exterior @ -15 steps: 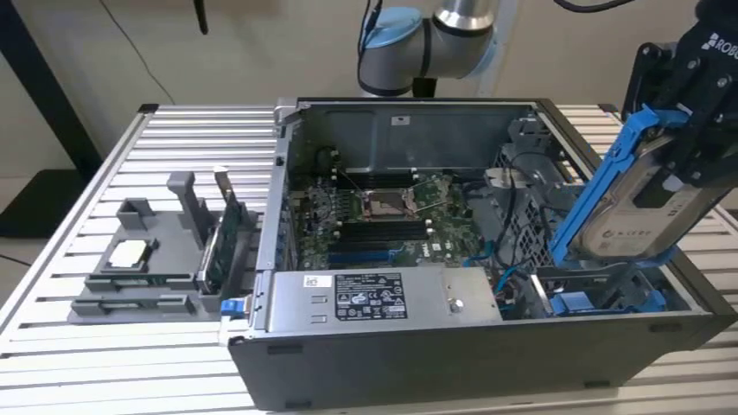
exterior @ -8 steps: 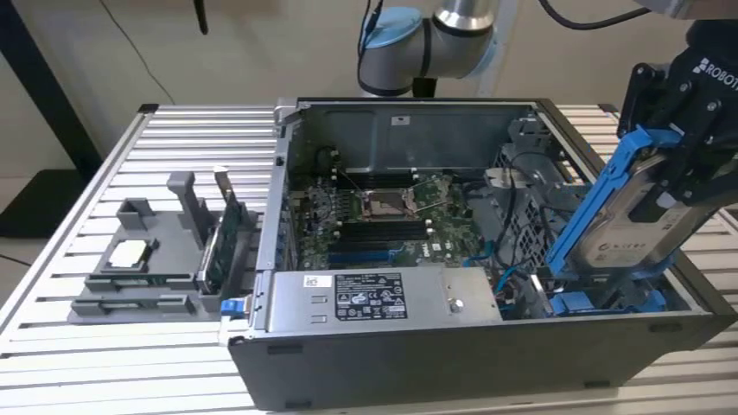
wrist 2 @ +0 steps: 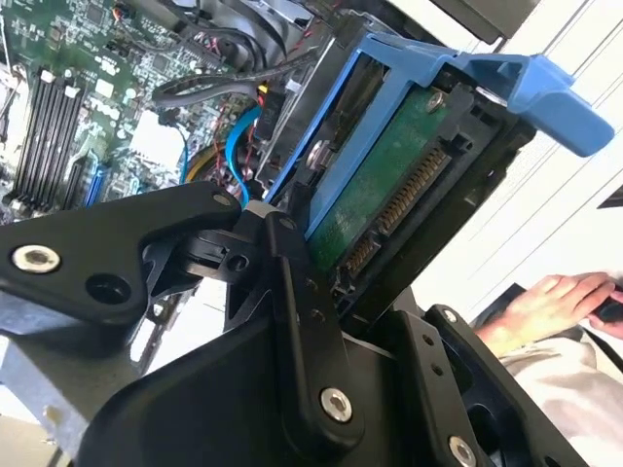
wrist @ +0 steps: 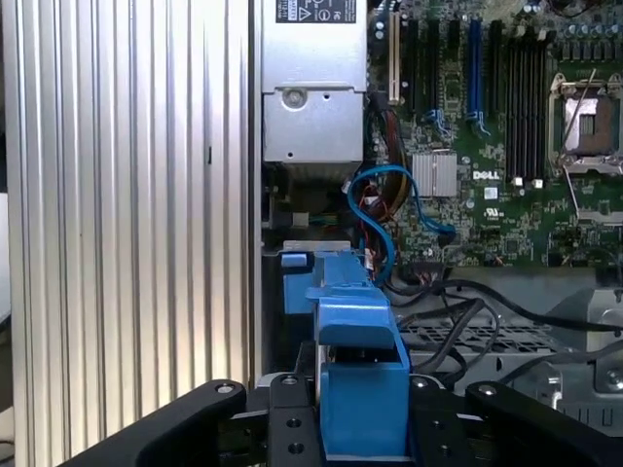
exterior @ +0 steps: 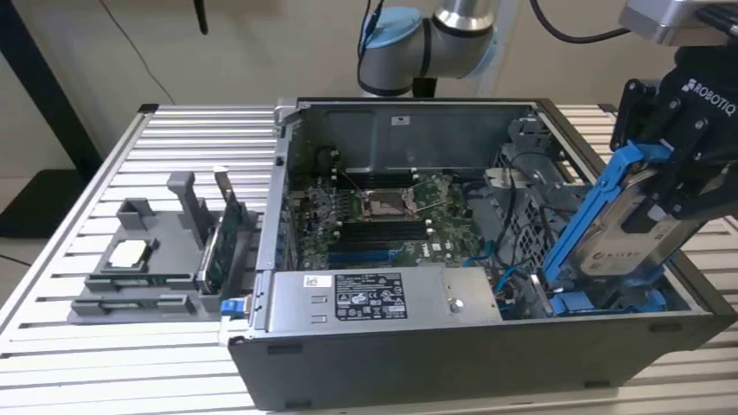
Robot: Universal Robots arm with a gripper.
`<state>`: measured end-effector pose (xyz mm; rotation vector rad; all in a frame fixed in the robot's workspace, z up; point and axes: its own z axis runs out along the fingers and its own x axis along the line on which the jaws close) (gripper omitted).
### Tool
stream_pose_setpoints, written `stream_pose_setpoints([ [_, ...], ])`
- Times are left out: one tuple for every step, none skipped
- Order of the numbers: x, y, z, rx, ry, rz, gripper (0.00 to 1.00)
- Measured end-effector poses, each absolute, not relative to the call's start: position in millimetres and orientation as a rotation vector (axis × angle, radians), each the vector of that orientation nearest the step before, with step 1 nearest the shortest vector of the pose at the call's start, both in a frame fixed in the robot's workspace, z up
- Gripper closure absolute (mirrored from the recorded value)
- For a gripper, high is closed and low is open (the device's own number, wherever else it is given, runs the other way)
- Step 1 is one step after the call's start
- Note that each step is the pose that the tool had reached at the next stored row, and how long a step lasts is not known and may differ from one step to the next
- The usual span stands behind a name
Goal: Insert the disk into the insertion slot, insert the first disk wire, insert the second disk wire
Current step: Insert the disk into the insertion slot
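My gripper [exterior: 680, 190] is shut on the disk [exterior: 628, 235], a silver drive with a white label in a bright blue carrier. I hold it tilted steeply on end at the exterior view's right, inside the open computer case. Its lower end hangs just above the insertion slot [exterior: 606, 303], a bay with blue plastic clips in the case's near right corner. In the second wrist view the disk's green circuit board and connector [wrist 2: 389, 195] face me between the black fingers [wrist 2: 292, 292]. The blue carrier handle [wrist: 355, 360] shows in the first wrist view. Loose blue wires [wrist: 389, 209] curl beside the bay.
A grey power-supply box [exterior: 369, 298] with a white sticker lies along the case's front, beside the motherboard [exterior: 381, 216]. A grey fixture [exterior: 150, 259] with parts stands on the slatted table [exterior: 69, 346] at the exterior view's left. A person's hand [wrist 2: 555, 297] rests outside the case.
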<state>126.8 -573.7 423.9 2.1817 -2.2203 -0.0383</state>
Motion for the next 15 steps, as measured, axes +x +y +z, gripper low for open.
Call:
stream_pose_setpoints([
  [127, -574, 423, 2.182, -2.221, -0.039, 0.68],
  [127, -574, 421, 2.183, -2.221, -0.040, 0.68],
  [127, -574, 420, 2.183, -2.221, -0.041, 0.68],
  [128, -574, 420, 2.184, -2.222, -0.042, 0.68],
  [128, -574, 419, 2.184, -2.222, -0.043, 0.68],
  [128, -574, 418, 2.184, -2.223, -0.044, 0.68],
  [129, -574, 417, 2.184, -2.223, -0.045, 0.68],
  [130, -574, 416, 2.185, -2.223, -0.045, 0.68],
  [130, -574, 415, 2.185, -2.223, -0.045, 0.68],
  [130, -574, 414, 2.185, -2.224, -0.046, 0.68],
  [130, -574, 413, 2.185, -2.224, -0.047, 0.68],
  [130, -574, 411, 2.186, -2.225, -0.048, 0.68],
  [131, -574, 410, 2.187, -2.225, -0.049, 0.68],
  [131, -574, 409, 2.187, -2.225, -0.051, 0.68],
  [131, -574, 408, 2.187, -2.226, -0.051, 0.68],
])
